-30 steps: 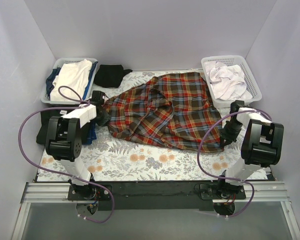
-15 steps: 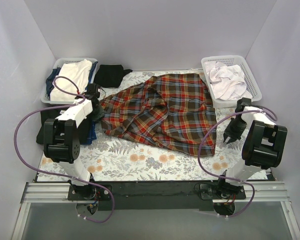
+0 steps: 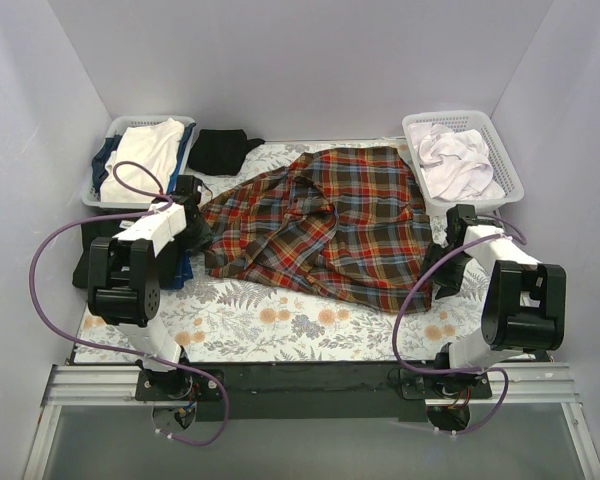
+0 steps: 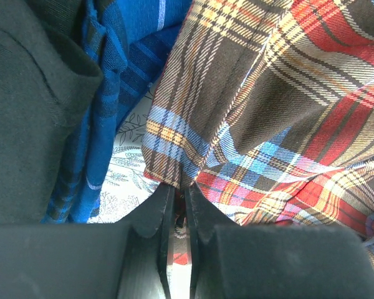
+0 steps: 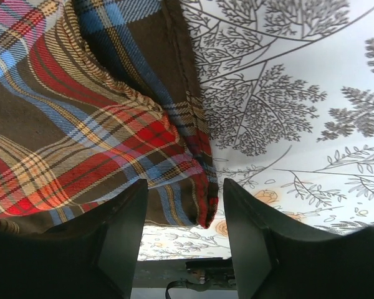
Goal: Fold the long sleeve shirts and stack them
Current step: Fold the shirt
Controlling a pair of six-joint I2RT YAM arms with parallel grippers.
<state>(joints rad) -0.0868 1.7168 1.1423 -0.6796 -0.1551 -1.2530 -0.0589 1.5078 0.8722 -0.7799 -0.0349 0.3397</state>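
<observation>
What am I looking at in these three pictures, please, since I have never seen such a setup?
Two robot arms are bolted at the near edge of a table. The wide picture looks down from above and behind them; each close-up comes from a camera on one wrist. A plaid shirt lies crumpled on the table, a black shirt at the back, and two baskets of clothes at the far corners. The left hand is shut, pinching the plaid shirt's edge. The right hand is open around the shirt's corner, not gripping.
</observation>
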